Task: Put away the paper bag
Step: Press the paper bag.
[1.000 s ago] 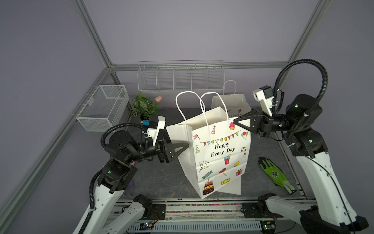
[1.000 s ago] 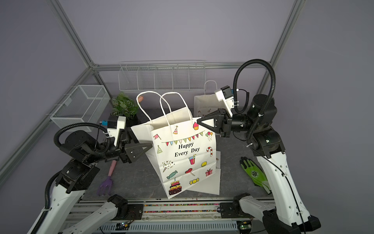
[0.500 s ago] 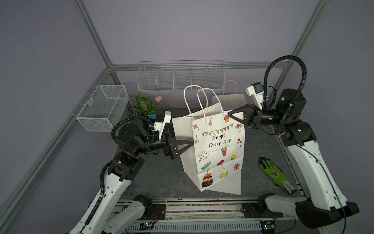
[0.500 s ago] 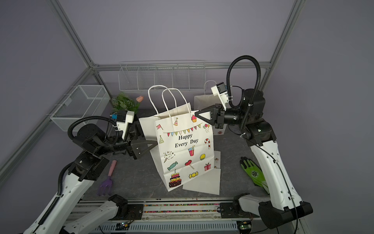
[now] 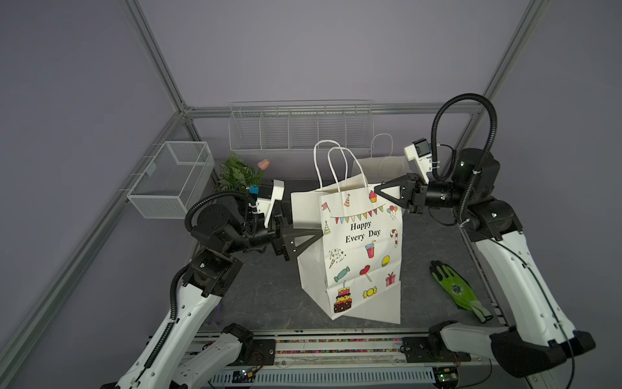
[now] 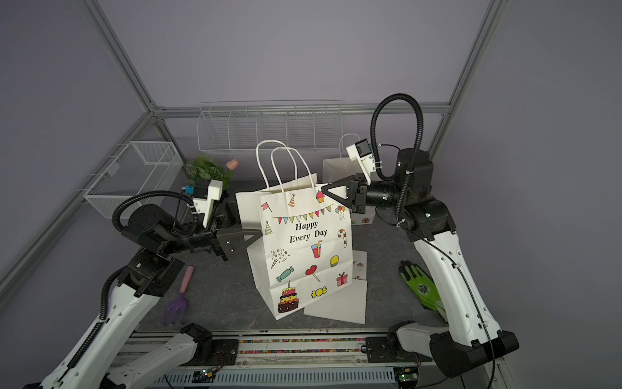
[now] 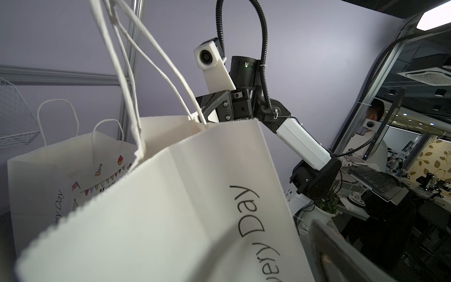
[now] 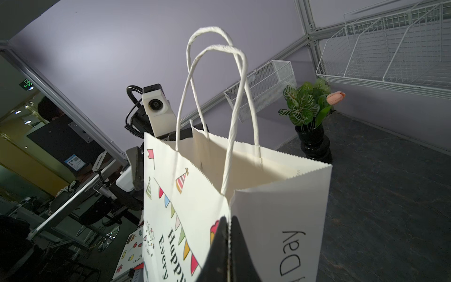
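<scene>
Paper bag [image 5: 356, 256] [image 6: 303, 256]: stands upright at centre frame in both top views, leaning a little, mouth open, two twisted white handles rising above it. Carries "Happy Every Day", bunting, a cake and sweets on the front face. Sits over a flat white bag [image 6: 340, 303] lying on the dark tabletop [image 5: 269, 293]; cannot tell whether the base rests on it or hangs just clear

Right gripper [image 5: 377, 189] [image 8: 228, 227]: comes in from the right of the frame and pinches the paper bag's upper right corner at the rim, jaws pressed together on the paper, plain in the right wrist view

Left gripper [image 5: 303, 230] [image 6: 242, 235]: reaches in from the left at the paper bag's mid-height, jaws spread fully apart, grasping nothing. Puts one finger's tip at the front left edge; hides the other behind the side panel, which fills most of the left wrist view [image 7: 170, 195]

Farther out: second white bag [image 5: 380, 168] upright behind, upper centre-right. Green glove [image 5: 454, 289] flat at lower right. Purple hand rake [image 6: 176, 303] at lower left. Potted plant [image 5: 235, 171] with a pink bud at upper left, mesh basket [image 5: 171, 178] beside it on the left frame rail. Wire rack [image 5: 299, 124] along the back wall, top centre
</scene>
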### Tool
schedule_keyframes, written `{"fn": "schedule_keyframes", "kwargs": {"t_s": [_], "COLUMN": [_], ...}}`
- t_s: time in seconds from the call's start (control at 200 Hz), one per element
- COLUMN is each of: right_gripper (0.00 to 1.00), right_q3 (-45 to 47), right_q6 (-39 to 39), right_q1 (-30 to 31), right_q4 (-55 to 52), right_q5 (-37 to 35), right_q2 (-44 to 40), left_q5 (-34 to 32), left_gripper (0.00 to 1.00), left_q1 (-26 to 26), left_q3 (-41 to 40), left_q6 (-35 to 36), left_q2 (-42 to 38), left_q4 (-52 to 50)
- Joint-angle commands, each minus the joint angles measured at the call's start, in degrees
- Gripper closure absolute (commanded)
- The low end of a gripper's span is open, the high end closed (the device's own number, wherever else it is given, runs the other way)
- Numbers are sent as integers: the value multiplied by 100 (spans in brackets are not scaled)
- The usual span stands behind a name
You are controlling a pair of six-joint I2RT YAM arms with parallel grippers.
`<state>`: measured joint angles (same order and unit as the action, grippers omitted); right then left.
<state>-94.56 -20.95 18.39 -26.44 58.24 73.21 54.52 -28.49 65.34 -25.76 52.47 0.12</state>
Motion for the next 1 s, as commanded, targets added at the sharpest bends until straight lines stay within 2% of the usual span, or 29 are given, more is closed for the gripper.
{"fn": "schedule_keyframes", "kwargs": {"t_s": [0.0,0.295,0.72,0.994], "right_gripper": [94,93,93,93], "right_q3": [-139,-328,-351,-491], "right_q6": [177,421,474,826], "right_q1": [75,511,1166,1554], "right_q4": [-99,-376,-405,-801], "right_q5": [-235,-994,-1890,-2303], "right_q2": [35,40,52,171], "left_q5": [154,-175,-521,-513], "left_gripper": [0,0,0,7], "left_q1": [10,10,10,9], "left_q3": [14,180,224,233], "left_q6": [-151,226,449,413], "left_q2": [-75,241,508,501], "left_q4": [184,-583,-979,-953]}}
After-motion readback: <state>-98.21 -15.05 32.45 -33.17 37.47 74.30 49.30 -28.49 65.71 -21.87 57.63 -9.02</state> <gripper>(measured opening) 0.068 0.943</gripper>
